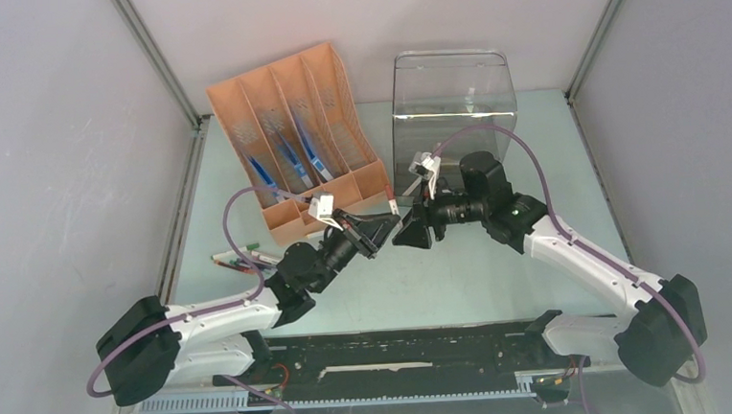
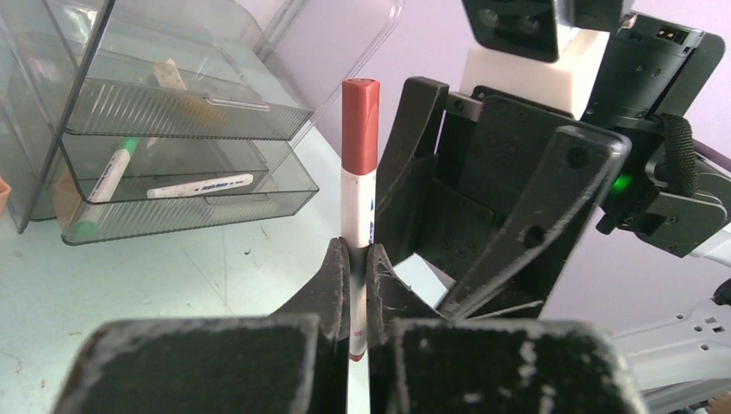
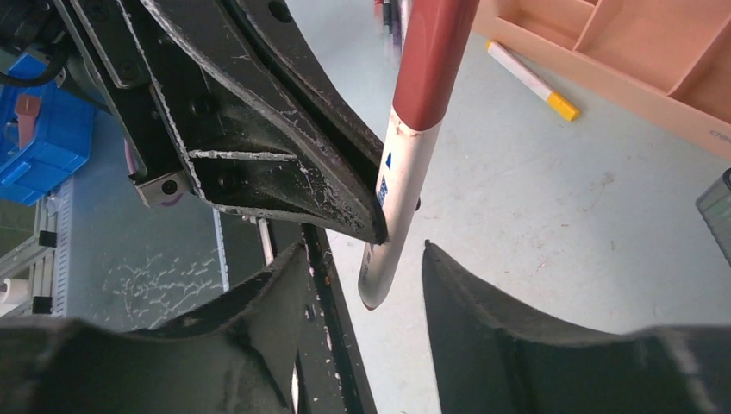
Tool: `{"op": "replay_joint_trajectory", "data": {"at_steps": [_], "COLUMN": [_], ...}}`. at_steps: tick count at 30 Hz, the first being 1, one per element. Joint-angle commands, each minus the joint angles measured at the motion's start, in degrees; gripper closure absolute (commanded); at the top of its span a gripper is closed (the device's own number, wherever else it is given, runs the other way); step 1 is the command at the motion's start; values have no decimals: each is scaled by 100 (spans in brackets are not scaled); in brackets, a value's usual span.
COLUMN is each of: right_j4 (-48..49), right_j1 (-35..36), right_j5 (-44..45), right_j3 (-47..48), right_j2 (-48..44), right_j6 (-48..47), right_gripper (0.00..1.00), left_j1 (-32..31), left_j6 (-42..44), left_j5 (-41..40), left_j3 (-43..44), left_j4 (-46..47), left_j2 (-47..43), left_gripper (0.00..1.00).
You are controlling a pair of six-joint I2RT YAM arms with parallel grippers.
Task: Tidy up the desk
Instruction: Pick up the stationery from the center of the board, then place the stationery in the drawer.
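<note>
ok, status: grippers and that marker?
Left gripper shut on red-capped marker above the desk. Right gripper open, jaws either side of its white end, no contact. Nothing else between.

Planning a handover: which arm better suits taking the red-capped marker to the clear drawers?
Right, likely: the right gripper stands open around the marker the left gripper clamps; the drawers are nearer it.

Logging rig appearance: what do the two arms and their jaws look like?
The left arm and right arm have white shells, black joints and purple cables. Jaws are black and scuffed; a green light glows on the right wrist.
</note>
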Motion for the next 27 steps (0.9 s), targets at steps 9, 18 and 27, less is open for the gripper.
{"op": "replay_joint_trajectory", "data": {"at_steps": [9, 18, 27], "right_j4": [164, -758, -1027], "right_j1": [72, 62, -34], "right_j5": [374, 1323, 4537], "right_j3": [-13, 211, 52], "right_j2": [18, -217, 21], "right_j6": [-94, -1856, -4105], "right_gripper": [100, 100, 100], "left_j1": [-73, -62, 114], "left_j6": [68, 1196, 1625], "left_j5": [35, -645, -1347], "left_j3": [171, -87, -217], "left_j4": [338, -1378, -3773], "left_j2": [-53, -1310, -2196], "left_gripper": [70, 12, 0]}}
